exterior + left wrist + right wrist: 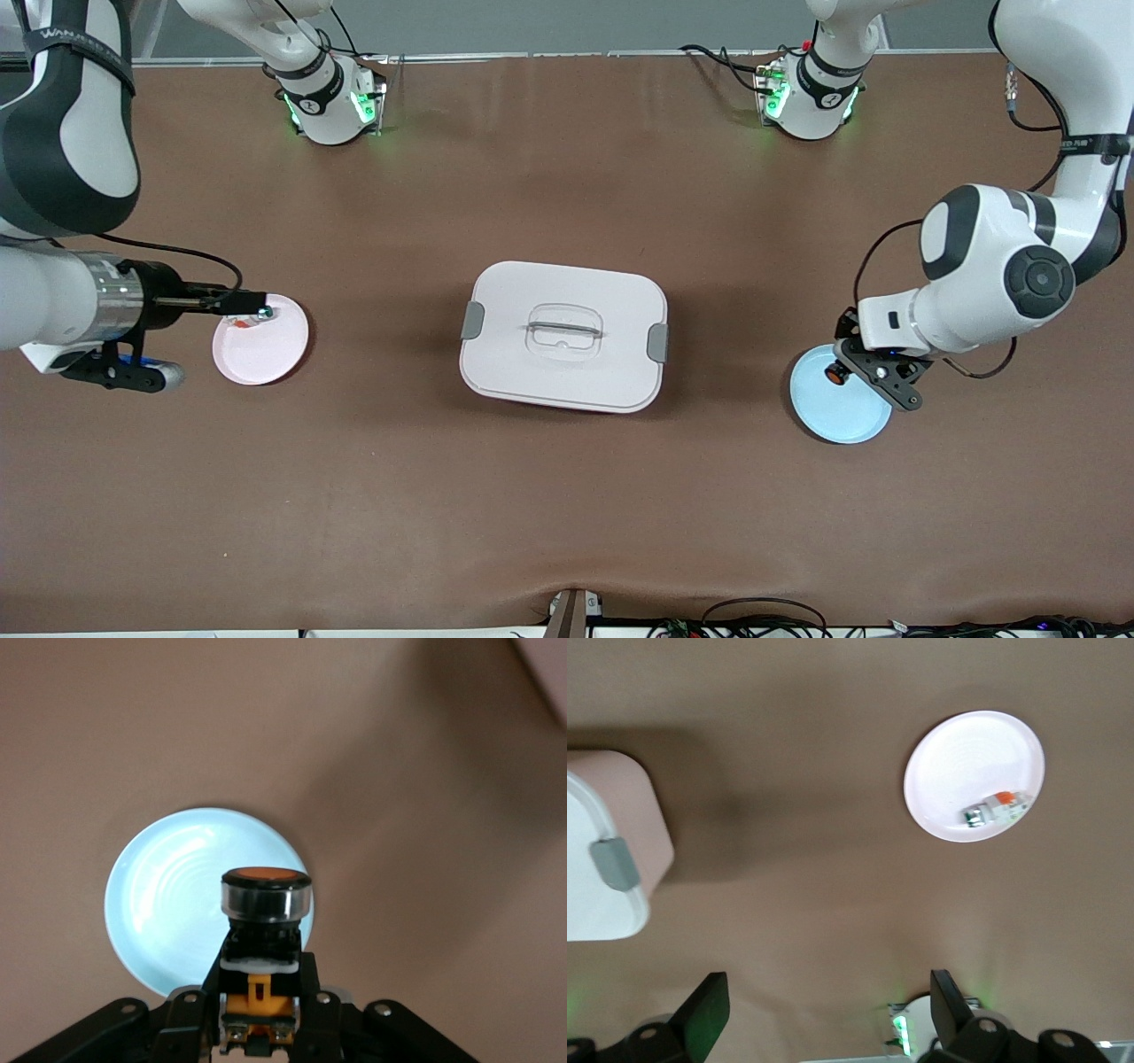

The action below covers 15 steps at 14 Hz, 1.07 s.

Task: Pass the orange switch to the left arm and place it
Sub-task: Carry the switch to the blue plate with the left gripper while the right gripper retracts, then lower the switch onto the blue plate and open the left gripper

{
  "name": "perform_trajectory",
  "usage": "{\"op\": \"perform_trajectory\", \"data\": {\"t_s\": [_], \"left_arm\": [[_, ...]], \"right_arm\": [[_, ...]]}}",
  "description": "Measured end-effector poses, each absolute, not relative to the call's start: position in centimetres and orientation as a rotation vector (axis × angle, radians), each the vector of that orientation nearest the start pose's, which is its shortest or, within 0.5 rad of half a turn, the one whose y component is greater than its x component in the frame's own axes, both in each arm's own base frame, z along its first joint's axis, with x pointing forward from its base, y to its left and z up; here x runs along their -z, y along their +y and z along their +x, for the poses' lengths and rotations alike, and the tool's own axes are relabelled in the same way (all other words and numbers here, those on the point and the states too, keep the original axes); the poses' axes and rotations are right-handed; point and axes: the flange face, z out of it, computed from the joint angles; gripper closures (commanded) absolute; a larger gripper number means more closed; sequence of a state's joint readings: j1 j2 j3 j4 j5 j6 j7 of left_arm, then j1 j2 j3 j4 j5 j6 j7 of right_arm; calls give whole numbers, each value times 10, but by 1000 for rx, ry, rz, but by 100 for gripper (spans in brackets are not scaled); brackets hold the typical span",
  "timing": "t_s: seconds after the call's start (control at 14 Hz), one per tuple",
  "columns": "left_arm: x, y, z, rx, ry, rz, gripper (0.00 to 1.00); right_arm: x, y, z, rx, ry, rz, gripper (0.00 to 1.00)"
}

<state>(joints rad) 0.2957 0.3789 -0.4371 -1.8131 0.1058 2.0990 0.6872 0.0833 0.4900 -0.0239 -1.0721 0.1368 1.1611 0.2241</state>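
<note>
My left gripper (838, 369) is shut on the orange switch (834, 374) and holds it over the light-blue plate (839, 413) at the left arm's end of the table. In the left wrist view, the switch (264, 904) stands upright between the fingers (319, 997), its round orange cap pointing away from the gripper (263, 992), with the plate (164, 904) below. The white box (563, 335) sits mid-table between the two plates. My right gripper (252, 303) is open and empty over the pink plate (266, 354); it is also in the right wrist view (828, 1014).
A small white-and-silver part (997, 806) lies on the pink plate (957, 753). A corner of the box (594, 895) with a grey clip shows in the right wrist view. Both arm bases (330, 102) stand along the table edge farthest from the front camera.
</note>
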Motion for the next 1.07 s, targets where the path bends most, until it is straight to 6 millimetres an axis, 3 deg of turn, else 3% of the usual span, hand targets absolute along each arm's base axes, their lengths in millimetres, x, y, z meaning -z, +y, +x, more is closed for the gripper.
{"op": "perform_trajectory", "data": {"t_s": [0.14,0.36,0.71,1.07], "left_arm": [[-332,-51,632,-61,1500,-2820,100],[-312,-47,637,-54,1692,-2663,100],[-252,-43,626,36,1822,-2561,100],[-225,-31,618,103,2048,-2346,100]], "right_arm": [[-530,44,638,-658,171,-3026,0],[-531,32,629,-741,177,-3079,0],[-524,31,626,-797,176,-3081,0],[-516,31,624,-834,95,-3066,0]]}}
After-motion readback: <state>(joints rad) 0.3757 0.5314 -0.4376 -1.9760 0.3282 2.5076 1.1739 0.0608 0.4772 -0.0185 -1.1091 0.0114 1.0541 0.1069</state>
